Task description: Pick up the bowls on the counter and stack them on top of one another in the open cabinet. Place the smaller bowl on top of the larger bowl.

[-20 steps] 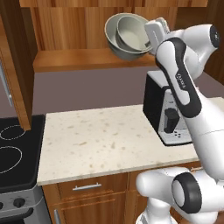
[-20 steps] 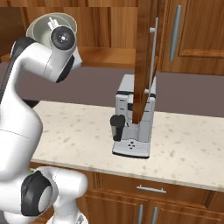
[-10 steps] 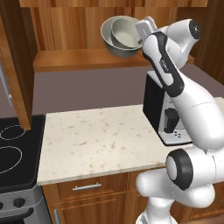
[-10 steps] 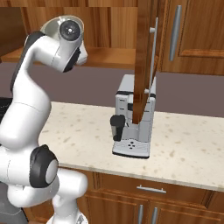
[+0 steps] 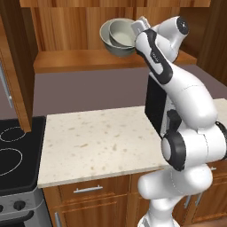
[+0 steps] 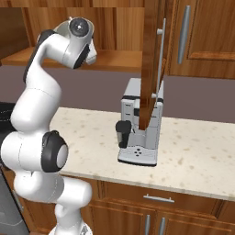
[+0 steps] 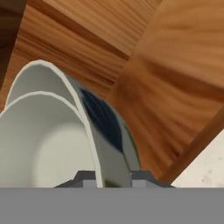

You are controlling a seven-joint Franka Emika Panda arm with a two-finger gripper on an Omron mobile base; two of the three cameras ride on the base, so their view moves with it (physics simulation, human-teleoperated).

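We hold our gripper point(image 5: 133, 33) high inside the open cabinet point(image 5: 66, 26), above its wooden shelf point(image 5: 75, 60). The two bowls are nested and lifted off the shelf, tilted so their openings face partly toward the left base camera. The smaller bowl point(image 5: 122, 32) sits inside the larger bowl point(image 5: 107, 41).

In the hand view, our two dark fingertips point(image 7: 85, 178) straddle a pale bowl wall at the bottom of the picture, so our jaws are closed on the nested bowls at the rim. There the larger bowl point(image 7: 107, 124) shows a dark marking on its outer side, and the smaller bowl point(image 7: 41, 140) fills the lower left. We cannot tell whether the pinched wall belongs to one bowl or both.

Below, the speckled counter point(image 5: 102, 142) carries a coffee machine point(image 6: 140, 126), standing well apart from the black stovetop point(image 5: 13, 155).
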